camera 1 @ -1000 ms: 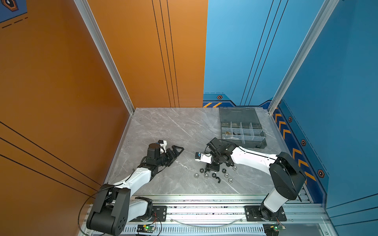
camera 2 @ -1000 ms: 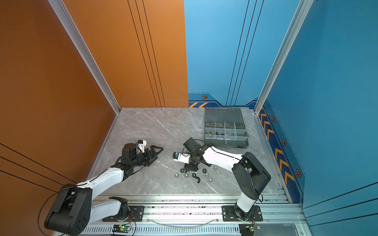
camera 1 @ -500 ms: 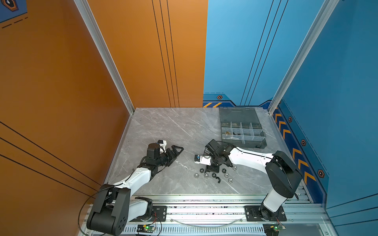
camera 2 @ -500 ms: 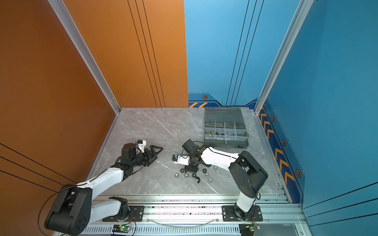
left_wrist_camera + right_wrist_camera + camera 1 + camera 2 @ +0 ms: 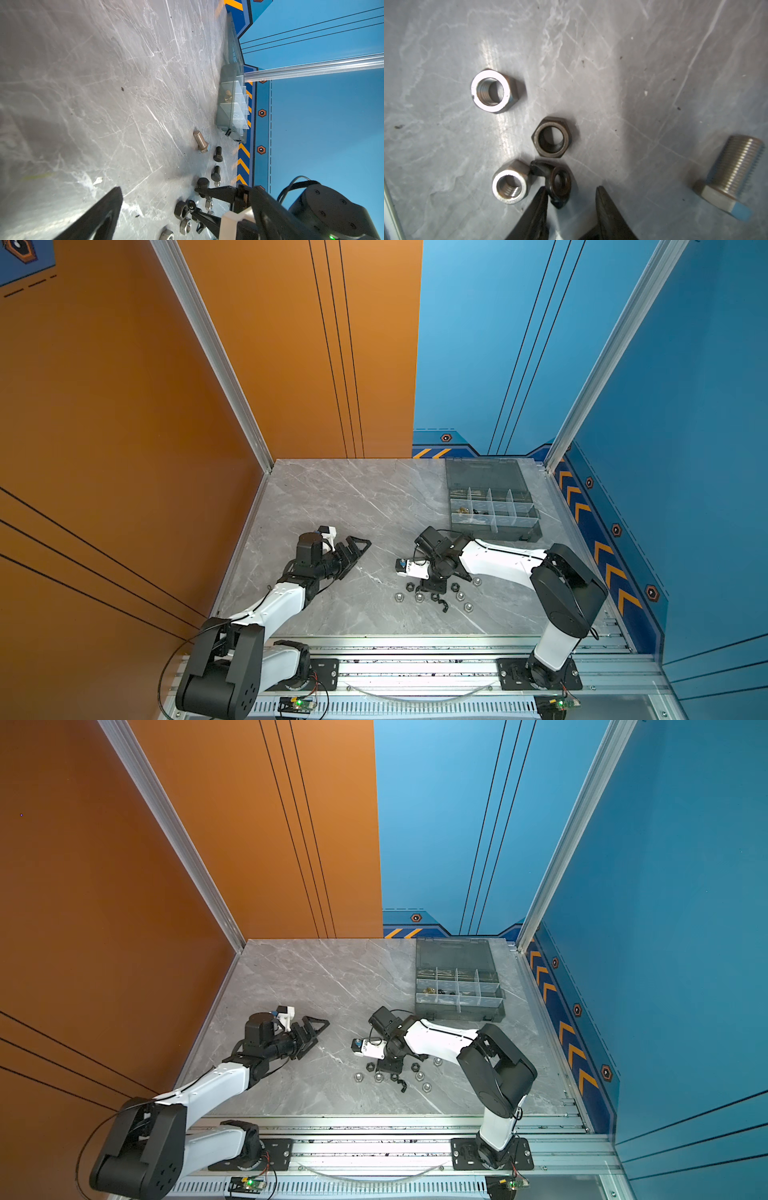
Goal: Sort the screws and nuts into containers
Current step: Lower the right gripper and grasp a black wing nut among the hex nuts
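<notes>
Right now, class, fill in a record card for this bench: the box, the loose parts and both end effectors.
box: back right of the table, lid open, a few brass and black parts inside
nuts: loose on the table, nearer the robot than the box, a silver bolt beside them
right end effector: open, low over the nuts, a black wing nut between its tips, not clamped
left end effector: apart from the nuts, nothing seen in it
</notes>
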Action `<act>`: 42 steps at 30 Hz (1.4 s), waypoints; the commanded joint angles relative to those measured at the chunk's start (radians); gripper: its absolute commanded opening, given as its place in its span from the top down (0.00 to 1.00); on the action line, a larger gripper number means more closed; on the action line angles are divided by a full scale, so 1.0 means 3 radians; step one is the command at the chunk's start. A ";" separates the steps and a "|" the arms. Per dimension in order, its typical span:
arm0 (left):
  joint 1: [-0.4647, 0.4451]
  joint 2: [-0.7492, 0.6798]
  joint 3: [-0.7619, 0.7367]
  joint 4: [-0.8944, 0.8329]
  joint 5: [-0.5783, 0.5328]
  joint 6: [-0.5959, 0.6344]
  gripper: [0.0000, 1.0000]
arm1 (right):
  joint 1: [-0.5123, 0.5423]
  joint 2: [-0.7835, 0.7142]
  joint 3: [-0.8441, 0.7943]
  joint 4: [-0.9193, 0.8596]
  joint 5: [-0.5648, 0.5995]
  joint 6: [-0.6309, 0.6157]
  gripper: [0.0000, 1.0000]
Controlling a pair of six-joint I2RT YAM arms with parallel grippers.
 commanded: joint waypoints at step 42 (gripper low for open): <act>0.0080 -0.0133 -0.0114 0.0029 0.0064 -0.0036 0.02 | -0.0053 0.0061 0.0345 -0.0355 -0.0082 0.0208 1.00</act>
